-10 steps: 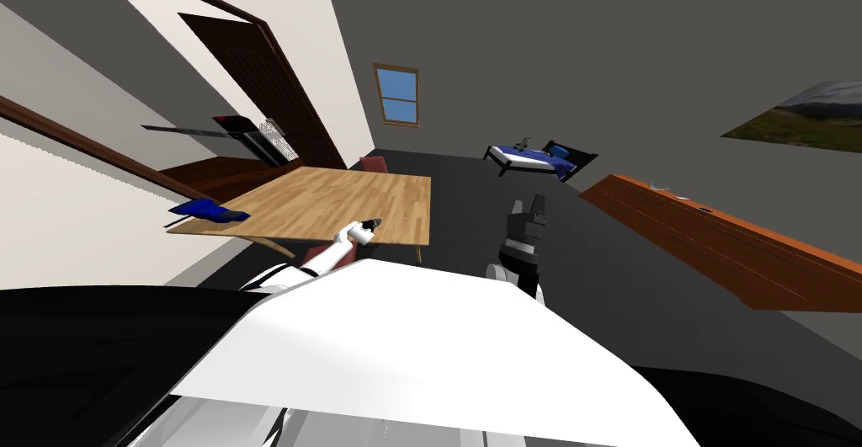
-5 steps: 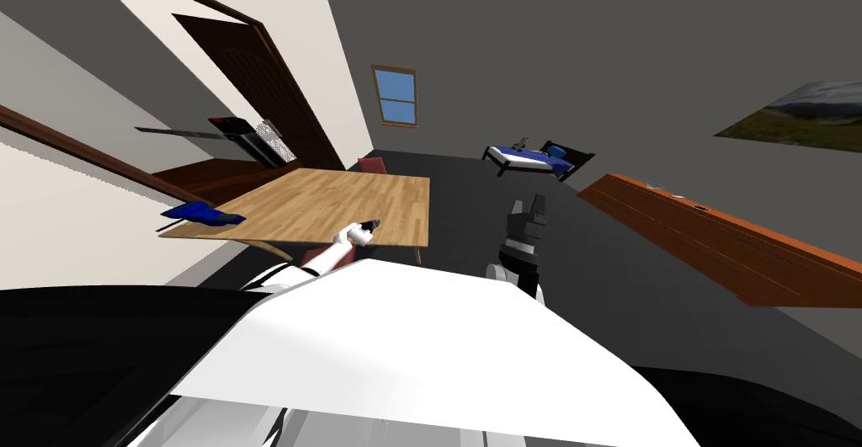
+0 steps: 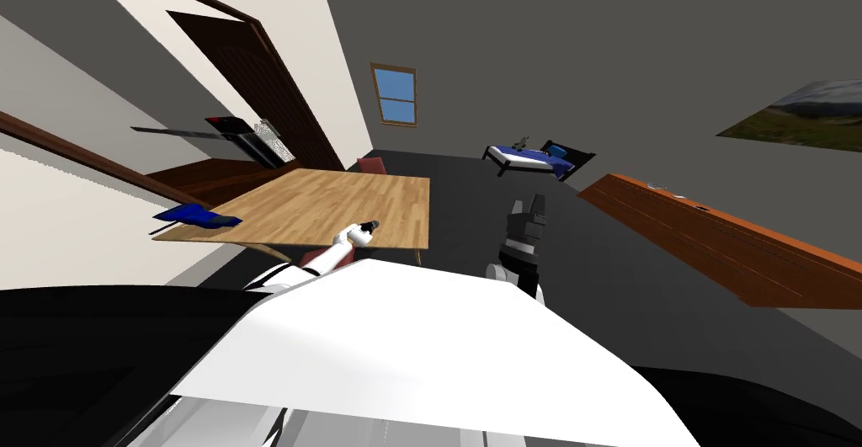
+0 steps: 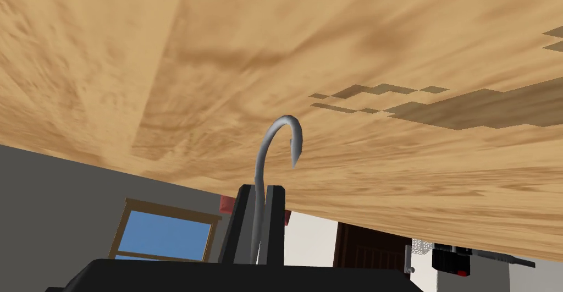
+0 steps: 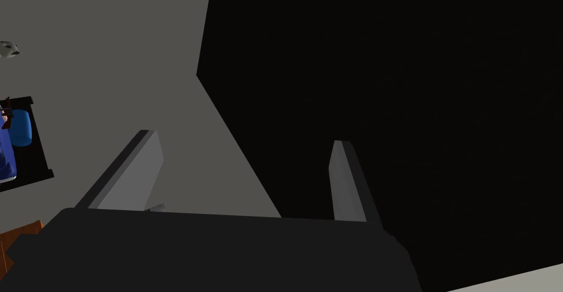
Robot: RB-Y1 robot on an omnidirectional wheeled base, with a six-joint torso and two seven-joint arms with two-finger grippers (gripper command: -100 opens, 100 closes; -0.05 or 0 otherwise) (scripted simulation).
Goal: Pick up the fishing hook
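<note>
Well, head view: the whole scene slid a touch vs 1 s ago, so that's the robot's own turn. The left gripper point(image 3: 369, 226) hangs over the surface point(image 3: 337, 198) edge, as before. L wrist view: it's clamped on the fishing hook point(image 4: 287, 119), which looks lifted off the surface, so pick prob. done. R wrist view: right gripper point(image 5: 244, 137) spread open, empty, well off the surface.
</note>
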